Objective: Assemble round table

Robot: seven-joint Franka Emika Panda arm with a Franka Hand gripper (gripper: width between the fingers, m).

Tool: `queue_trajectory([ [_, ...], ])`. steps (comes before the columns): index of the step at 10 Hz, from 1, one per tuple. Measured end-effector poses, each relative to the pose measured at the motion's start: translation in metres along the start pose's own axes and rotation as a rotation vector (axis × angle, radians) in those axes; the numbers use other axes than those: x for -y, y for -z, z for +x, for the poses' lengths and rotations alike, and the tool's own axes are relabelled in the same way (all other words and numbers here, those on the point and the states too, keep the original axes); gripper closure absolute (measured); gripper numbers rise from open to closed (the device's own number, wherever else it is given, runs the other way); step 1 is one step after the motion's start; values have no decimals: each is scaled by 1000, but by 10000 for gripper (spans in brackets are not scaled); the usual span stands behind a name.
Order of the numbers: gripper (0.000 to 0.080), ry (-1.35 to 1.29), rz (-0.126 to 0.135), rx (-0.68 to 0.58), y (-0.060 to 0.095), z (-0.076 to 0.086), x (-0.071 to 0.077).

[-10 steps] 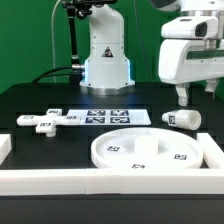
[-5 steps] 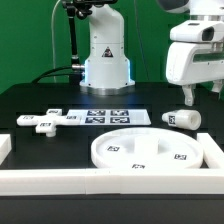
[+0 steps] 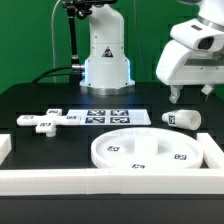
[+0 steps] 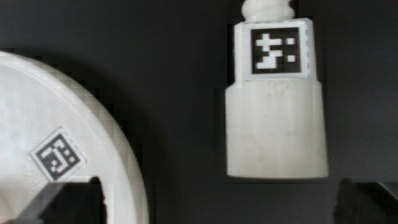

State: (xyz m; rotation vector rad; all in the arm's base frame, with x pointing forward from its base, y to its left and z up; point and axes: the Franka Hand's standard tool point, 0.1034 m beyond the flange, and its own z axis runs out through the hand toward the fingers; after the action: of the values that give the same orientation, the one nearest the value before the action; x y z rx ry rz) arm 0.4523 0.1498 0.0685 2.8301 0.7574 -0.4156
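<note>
The round disc (image 3: 145, 150) lies flat near the front, with tags on its face. The short cylinder leg (image 3: 182, 118) lies on its side at the exterior view's right, behind the disc. The cross-shaped foot piece (image 3: 45, 121) lies at the exterior view's left. My gripper (image 3: 192, 98) hangs open and empty just above the leg, not touching it. In the wrist view the leg (image 4: 276, 110) lies lengthwise with its tag showing, the disc's rim (image 4: 98, 150) is beside it, and my gripper (image 4: 214, 205) straddles the black table past the leg's end.
The marker board (image 3: 108, 118) lies flat in the middle of the black table. A white border wall (image 3: 100, 180) runs along the front and up both sides. The robot base (image 3: 105, 55) stands at the back centre.
My gripper's hand has tilted and shifted a little to the exterior view's left above the leg. The disc, leg and foot piece have not moved.
</note>
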Motion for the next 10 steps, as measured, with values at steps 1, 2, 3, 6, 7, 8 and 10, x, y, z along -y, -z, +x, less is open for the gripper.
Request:
queue_trajectory([
  [1,151,3,-5,80,-2,-5,0],
  [2,151,5,-9,163,-3,-7,-1],
  [3,151,6,-13,239,-5,-7,-1],
  [6,151,-2,-15,449,-14,-12,-9],
  [7,151,1,-18,518,-16,-13,-8],
  [8,151,0,-19,594,-18,-15,-7],
  [10,151,2,-8,654,-14,-5,-2],
])
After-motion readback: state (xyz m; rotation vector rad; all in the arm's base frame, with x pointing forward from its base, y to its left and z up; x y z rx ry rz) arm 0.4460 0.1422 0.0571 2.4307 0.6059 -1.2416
